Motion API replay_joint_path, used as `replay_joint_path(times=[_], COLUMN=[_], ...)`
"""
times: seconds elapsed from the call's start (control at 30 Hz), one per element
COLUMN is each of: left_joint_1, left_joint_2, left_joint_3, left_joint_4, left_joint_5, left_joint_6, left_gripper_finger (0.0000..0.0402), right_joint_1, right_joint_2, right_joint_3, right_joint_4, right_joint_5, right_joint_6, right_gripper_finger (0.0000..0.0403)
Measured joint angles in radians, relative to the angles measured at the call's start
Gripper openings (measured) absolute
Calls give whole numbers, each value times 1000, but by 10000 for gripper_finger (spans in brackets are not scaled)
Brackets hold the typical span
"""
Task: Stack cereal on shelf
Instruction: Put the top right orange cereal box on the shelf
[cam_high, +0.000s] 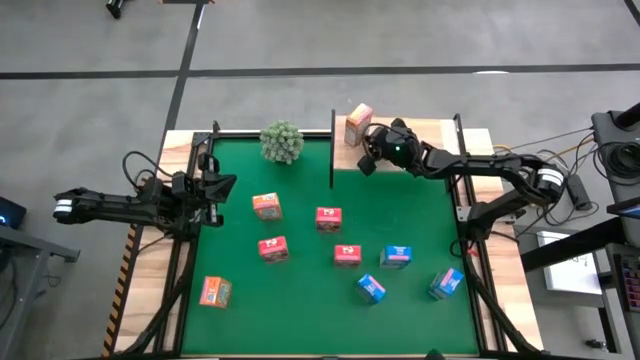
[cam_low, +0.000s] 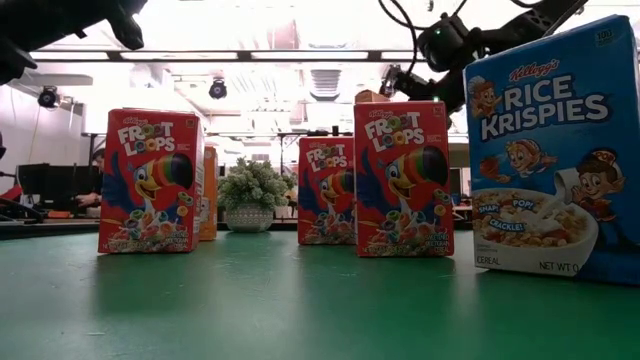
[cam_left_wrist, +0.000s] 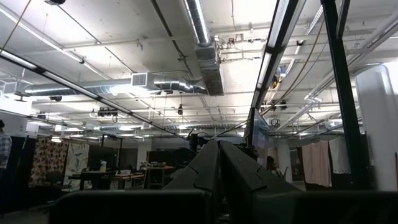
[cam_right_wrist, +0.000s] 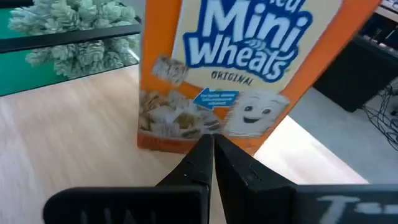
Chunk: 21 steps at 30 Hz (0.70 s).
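One orange cereal box (cam_high: 357, 124) stands upright on its bottom face at the left end of the shelf (cam_high: 430, 135), a light board with thin black posts at the table's far side. My right gripper (cam_high: 366, 142) is shut. Its tips (cam_right_wrist: 212, 142) are level with the low front of that orange box (cam_right_wrist: 217, 68). On the green mat stand two more orange boxes (cam_high: 266, 206) (cam_high: 215, 292), three red ones (cam_high: 328, 218) (cam_high: 273, 249) (cam_high: 347, 255) and three blue ones (cam_high: 396, 257) (cam_high: 371, 289) (cam_high: 446, 284). My left gripper (cam_high: 225, 185) waits shut at the mat's left edge, pointing upward (cam_left_wrist: 219, 149). My right gripper comes at the orange box nearly level, from the table's near right side. Its shut fingertips (cam_right_wrist: 205, 149) point at the bottom edge of the box's printed front face (cam_right_wrist: 186, 134). I cannot tell whether they touch the box, which stands on the shelf board.
A round green plant (cam_high: 282, 142) sits on the mat just left of the shelf's black end post (cam_high: 332, 150). The shelf board to the right of the orange box is bare. In the low view a blue box (cam_low: 555, 150) stands close to the camera.
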<state>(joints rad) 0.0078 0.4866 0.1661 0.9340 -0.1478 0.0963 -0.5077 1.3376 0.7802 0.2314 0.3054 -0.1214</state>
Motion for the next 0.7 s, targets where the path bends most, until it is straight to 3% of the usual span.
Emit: replay_joint_path(times=[0.13, 0.3, 0.7], left_joint_1=[0, 0, 0], left_joint_2=[0, 0, 0], left_joint_3=[0, 0, 0], left_joint_4=[0, 0, 1], left_joint_5=[0, 0, 0], left_joint_6=[0, 0, 0], left_gripper_finger=[0, 0, 0], right_joint_1=[-5, -3, -4], right_joint_2=[1, 8, 98], right_joint_3=[1, 2, 14], right_joint_4=[37, 51, 191], right_joint_5=[-15, -120, -152], right_joint_6=[14, 27, 45], right_gripper_finger=[9, 9, 9])
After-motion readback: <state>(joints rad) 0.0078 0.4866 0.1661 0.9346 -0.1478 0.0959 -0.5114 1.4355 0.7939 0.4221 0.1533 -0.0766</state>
